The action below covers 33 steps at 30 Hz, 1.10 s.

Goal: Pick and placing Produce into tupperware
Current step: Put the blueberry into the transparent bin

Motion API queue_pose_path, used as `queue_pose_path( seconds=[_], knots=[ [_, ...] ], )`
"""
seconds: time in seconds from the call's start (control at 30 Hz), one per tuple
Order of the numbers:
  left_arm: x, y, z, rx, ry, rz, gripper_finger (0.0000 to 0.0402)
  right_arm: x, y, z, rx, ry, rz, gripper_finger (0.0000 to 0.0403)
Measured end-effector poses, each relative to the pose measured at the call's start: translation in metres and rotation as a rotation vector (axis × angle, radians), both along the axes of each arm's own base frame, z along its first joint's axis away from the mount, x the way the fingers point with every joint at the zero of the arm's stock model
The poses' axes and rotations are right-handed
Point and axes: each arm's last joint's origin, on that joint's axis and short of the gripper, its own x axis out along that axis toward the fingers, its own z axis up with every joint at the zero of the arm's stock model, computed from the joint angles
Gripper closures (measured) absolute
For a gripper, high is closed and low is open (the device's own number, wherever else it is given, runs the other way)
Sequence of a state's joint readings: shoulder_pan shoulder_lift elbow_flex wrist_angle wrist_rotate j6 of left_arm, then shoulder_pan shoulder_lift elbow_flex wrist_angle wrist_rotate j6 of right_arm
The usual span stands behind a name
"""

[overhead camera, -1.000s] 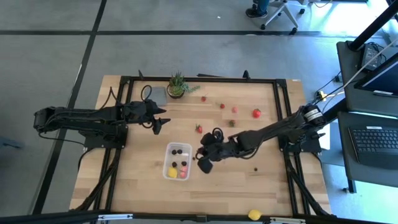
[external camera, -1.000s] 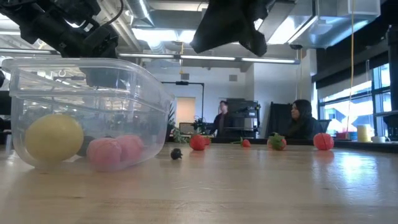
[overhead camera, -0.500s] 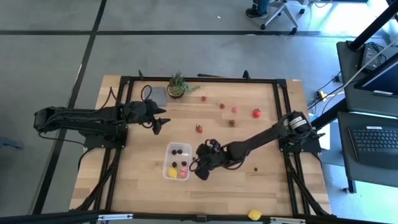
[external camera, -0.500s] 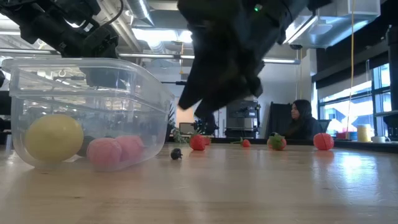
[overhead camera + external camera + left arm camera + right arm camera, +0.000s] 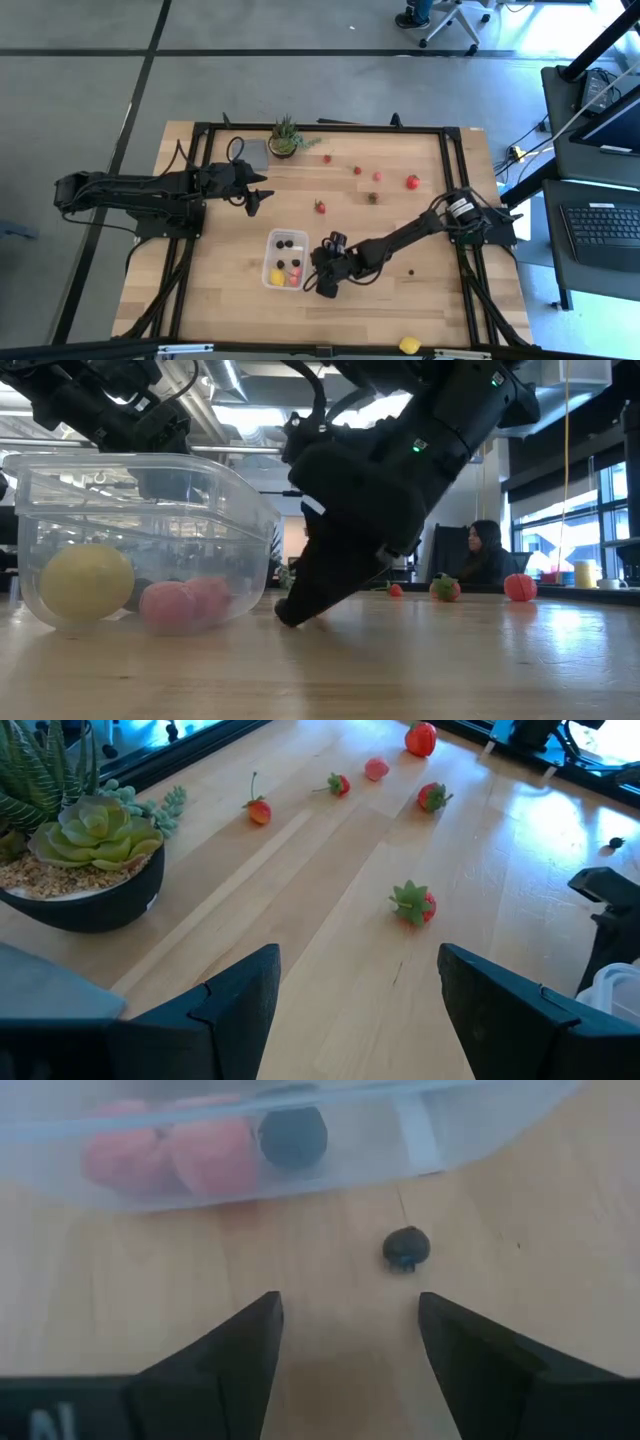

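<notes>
The clear tupperware tub [image 5: 285, 260] stands on the table's near middle. It holds a yellow lemon piece [image 5: 87, 582], pink-red pieces [image 5: 185, 603] and dark berries [image 5: 293, 1135]. My right gripper [image 5: 348, 1305] is open and low over the table, just right of the tub [image 5: 140, 530]. A small dark berry [image 5: 405, 1247] lies on the wood beside the tub wall, ahead of the fingers and a little to one side. In the low view the gripper [image 5: 292, 615] hides that berry. My left gripper [image 5: 255, 200] waits open at the table's left, facing a strawberry [image 5: 413, 905].
Loose red pieces [image 5: 320, 207] [image 5: 357, 170] [image 5: 377, 176] [image 5: 412, 181] lie toward the far right. A dark berry [image 5: 411, 271] lies right of my right arm, and a lemon piece [image 5: 409, 345] lies at the near edge. A potted plant [image 5: 285, 137] and a grey square [image 5: 252, 152] stand at the far edge.
My right gripper has gone down and toward the table's near edge, coming to the table top beside the tub's right wall. In the low view it now covers the dark berry that showed there before.
</notes>
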<state>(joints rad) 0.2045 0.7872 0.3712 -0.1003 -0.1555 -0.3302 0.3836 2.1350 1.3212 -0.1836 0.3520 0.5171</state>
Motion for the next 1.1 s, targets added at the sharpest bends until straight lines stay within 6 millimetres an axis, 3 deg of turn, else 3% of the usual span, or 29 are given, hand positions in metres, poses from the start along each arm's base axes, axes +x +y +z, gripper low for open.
queue_pose_path(
  seconds=[0.83,1.1],
  knots=[
    [0.0,0.0,0.0,-0.001,0.004,0.001,0.014,0.012,-0.02,-0.002,-0.047,-0.065,-0.067,0.0165],
    [0.0,0.0,0.0,-0.003,0.003,0.002,0.014,0.012,-0.02,-0.002,0.008,-0.046,-0.027,0.0218]
  ],
)
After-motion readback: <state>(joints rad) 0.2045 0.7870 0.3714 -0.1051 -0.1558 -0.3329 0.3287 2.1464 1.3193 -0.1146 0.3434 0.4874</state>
